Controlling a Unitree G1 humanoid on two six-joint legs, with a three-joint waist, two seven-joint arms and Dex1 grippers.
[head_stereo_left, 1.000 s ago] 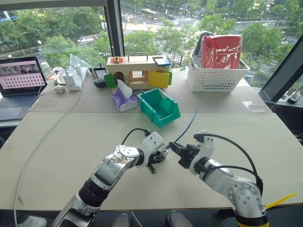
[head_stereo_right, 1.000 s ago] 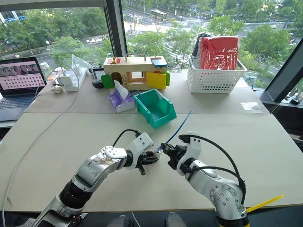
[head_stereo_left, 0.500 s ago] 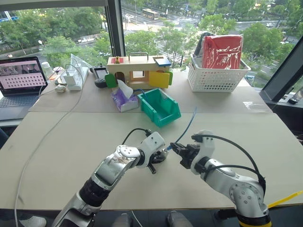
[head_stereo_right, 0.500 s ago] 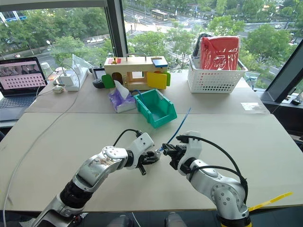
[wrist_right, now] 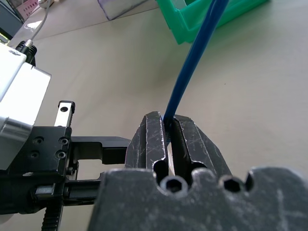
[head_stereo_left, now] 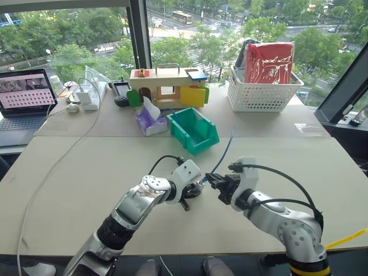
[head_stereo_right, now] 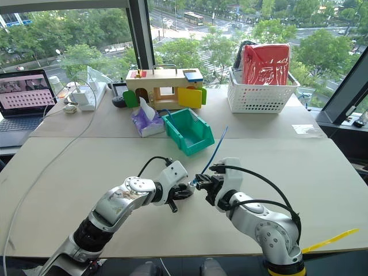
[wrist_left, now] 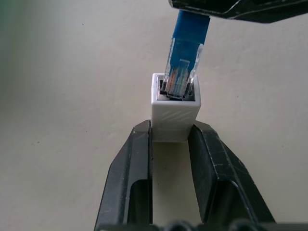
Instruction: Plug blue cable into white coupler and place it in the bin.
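Claws meet just in front of the bin (head_stereo_left: pixel 193 130) in the left eye view: the left claw (head_stereo_left: pixel 195 188) and right claw (head_stereo_left: pixel 213 183) face each other above the desk (head_stereo_left: pixel 86 167), tips nearly touching. The blue cable (head_stereo_left: pixel 225 150) rises from the right claw and arcs up beside the bin's right side, its free end in the air.

Seen from the left wrist, the left claw (wrist_left: pixel 172 144) is closed on the white coupler (wrist_left: pixel 175 108), one finger (wrist_left: pixel 137 163) on each side face, socket pointing away. The cable's clear plug (wrist_left: pixel 180 77) sits tilted in the socket mouth, only its tip inside.

From the right wrist, the right claw (wrist_right: pixel 168 137) is pinched tight on the blue cable, which runs up toward the bin (wrist_right: pixel 202 14).
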